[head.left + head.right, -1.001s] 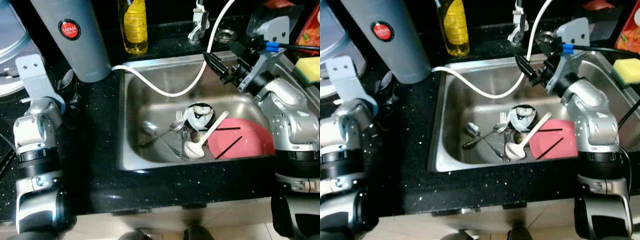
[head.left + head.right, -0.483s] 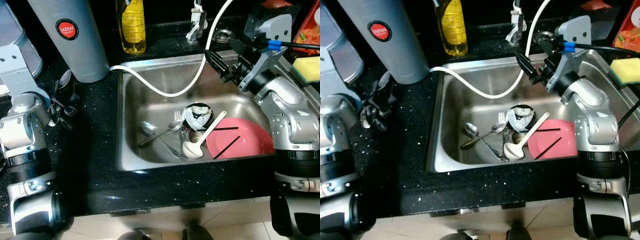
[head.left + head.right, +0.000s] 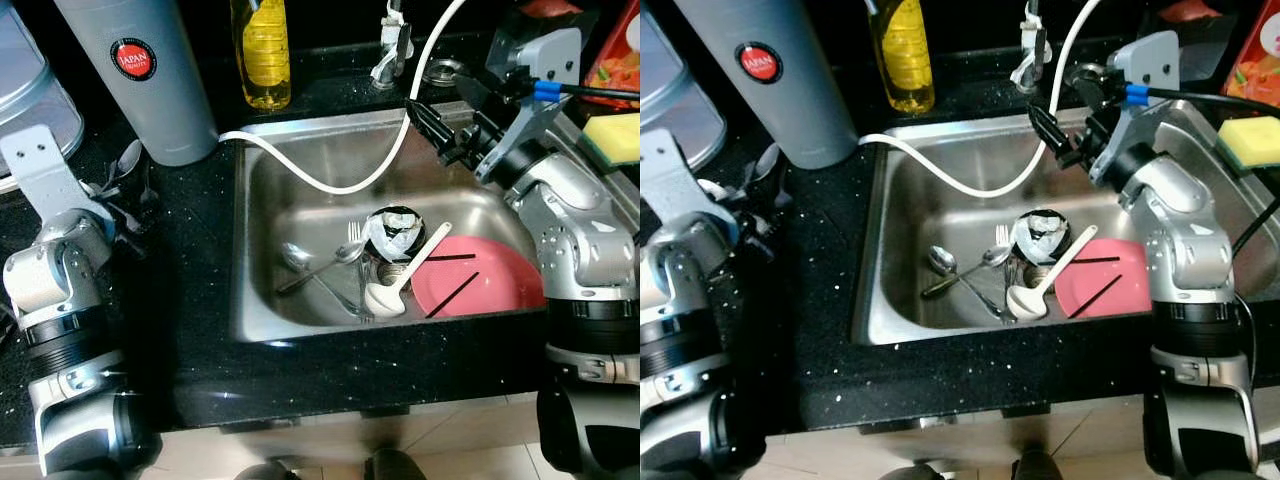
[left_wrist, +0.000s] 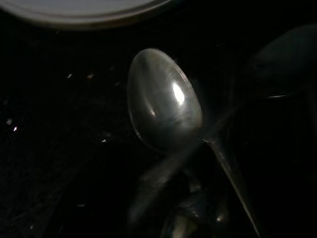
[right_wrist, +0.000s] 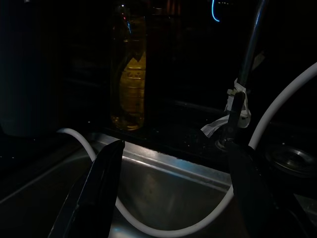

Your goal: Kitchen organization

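Several metal spoons [image 3: 128, 160] lie on the black counter left of the sink. My left gripper [image 3: 112, 205] sits low beside them, and the left wrist view looks closely at one spoon's bowl [image 4: 163, 101]. The steel sink [image 3: 300, 150] holds a pink plate [image 3: 490, 285] with two black chopsticks, a white ladle [image 3: 400, 285], a black-and-white bowl [image 3: 397, 232], a fork and two spoons [image 3: 310, 268]. My right gripper [image 3: 445, 115] hovers open over the sink's back right corner with nothing between its fingers [image 5: 94, 193].
A white hose [image 3: 340, 180] loops across the back of the sink, close under the right gripper. A yellow soap bottle [image 3: 263, 50], a tall grey cylinder [image 3: 140, 70] and the faucet [image 3: 392, 45] stand behind. A yellow sponge [image 3: 615, 135] lies at the right.
My left arm moved only a little, staying close to the spoons on the counter. The right arm and the sink's contents have stayed put.
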Controlling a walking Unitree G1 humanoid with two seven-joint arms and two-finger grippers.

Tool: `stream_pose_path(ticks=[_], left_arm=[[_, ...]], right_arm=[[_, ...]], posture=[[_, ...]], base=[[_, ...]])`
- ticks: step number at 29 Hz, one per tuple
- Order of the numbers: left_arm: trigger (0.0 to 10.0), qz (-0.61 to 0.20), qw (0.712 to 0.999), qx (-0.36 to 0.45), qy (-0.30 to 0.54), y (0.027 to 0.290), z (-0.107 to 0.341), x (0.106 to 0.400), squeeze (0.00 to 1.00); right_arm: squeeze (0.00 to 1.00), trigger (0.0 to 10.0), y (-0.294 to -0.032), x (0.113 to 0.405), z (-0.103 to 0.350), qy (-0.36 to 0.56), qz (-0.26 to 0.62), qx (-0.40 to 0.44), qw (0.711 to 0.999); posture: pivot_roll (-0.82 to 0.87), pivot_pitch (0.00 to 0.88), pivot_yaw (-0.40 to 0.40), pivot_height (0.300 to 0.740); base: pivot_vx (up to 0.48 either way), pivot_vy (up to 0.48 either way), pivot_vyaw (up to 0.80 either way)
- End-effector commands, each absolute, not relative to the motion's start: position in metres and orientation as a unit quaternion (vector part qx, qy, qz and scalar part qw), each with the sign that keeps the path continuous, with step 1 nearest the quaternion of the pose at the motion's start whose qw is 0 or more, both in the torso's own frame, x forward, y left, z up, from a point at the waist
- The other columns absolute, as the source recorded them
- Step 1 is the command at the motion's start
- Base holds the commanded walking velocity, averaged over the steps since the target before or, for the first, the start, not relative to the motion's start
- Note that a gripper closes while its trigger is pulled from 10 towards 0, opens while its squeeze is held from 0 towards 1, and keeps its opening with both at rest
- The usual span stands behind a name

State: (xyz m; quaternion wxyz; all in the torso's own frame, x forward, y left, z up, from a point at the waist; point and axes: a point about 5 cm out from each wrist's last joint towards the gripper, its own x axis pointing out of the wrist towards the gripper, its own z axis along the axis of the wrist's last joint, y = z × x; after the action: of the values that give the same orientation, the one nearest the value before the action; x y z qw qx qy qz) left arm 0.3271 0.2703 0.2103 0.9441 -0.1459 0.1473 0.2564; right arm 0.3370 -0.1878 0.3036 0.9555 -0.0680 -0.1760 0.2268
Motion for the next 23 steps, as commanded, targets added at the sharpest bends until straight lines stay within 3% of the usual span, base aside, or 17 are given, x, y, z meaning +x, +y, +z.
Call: stream_pose_path(ticks=[1, 2, 3, 11, 12, 13, 14, 15, 16, 23], left_arm=[[10.0, 0.266, 0.935, -0.16, 0.171, 0.271, 0.198, 0.327, 1.0], [10.0, 0.267, 0.931, -0.172, 0.179, 0.273, 0.195, 0.327, 0.81], [10.0, 0.26, 0.929, -0.184, 0.188, 0.273, 0.192, 0.329, 0.0], [10.0, 0.227, 0.925, -0.175, 0.249, 0.27, 0.176, 0.329, 0.0], [8.5, 0.225, 0.921, -0.176, 0.263, 0.269, 0.17, 0.326, 0.0], [8.5, 0.225, 0.921, -0.176, 0.263, 0.269, 0.17, 0.326, 0.0], [5.3, 0.228, 0.918, -0.173, 0.275, 0.269, 0.165, 0.324, 0.0], [5.3, 0.228, 0.918, -0.173, 0.275, 0.269, 0.165, 0.324, 0.0], [0.0, 0.232, 0.913, -0.17, 0.29, 0.27, 0.157, 0.321, 0.0], [0.0, 0.236, 0.916, -0.164, 0.281, 0.271, 0.158, 0.321, 0.0]], right_arm=[[0.0, 10.0, -0.184, 0.339, 0.305, -0.181, 0.233, -0.071, 0.953], [0.0, 10.0, -0.183, 0.339, 0.305, -0.181, 0.233, -0.071, 0.953], [0.0, 10.0, -0.183, 0.339, 0.305, -0.182, 0.234, -0.071, 0.953], [0.0, 10.0, -0.183, 0.337, 0.306, -0.184, 0.232, -0.069, 0.953], [0.0, 10.0, -0.183, 0.337, 0.306, -0.184, 0.232, -0.069, 0.953], [0.0, 10.0, -0.183, 0.337, 0.306, -0.184, 0.232, -0.069, 0.953], [0.0, 10.0, -0.183, 0.337, 0.305, -0.184, 0.231, -0.069, 0.953], [0.0, 10.0, -0.183, 0.337, 0.305, -0.184, 0.231, -0.069, 0.953], [0.0, 10.0, -0.184, 0.337, 0.306, -0.184, 0.231, -0.068, 0.953], [0.0, 10.0, -0.183, 0.337, 0.306, -0.185, 0.232, -0.068, 0.952]], posture=[[-0.05, 0.088, 0.092, 0.74], [-0.05, 0.088, 0.092, 0.74], [-0.05, 0.089, 0.092, 0.74], [-0.05, 0.095, 0.102, 0.74], [-0.05, 0.099, 0.106, 0.74], [-0.05, 0.099, 0.106, 0.74], [-0.06, 0.1, 0.107, 0.74], [-0.06, 0.1, 0.107, 0.74], [-0.06, 0.103, 0.104, 0.74], [-0.05, 0.105, 0.1, 0.74]], base=[[0.0, 0.0, 0.0], [0.0, 0.0, 0.0], [0.0, 0.0, 0.0], [0.0, 0.0, 0.0], [0.0, 0.0, 0.0], [0.0, 0.0, 0.0], [0.0, 0.0, 0.0], [0.0, 0.0, 0.0], [0.0, 0.0, 0.0], [0.0, 0.0, 0.0]])
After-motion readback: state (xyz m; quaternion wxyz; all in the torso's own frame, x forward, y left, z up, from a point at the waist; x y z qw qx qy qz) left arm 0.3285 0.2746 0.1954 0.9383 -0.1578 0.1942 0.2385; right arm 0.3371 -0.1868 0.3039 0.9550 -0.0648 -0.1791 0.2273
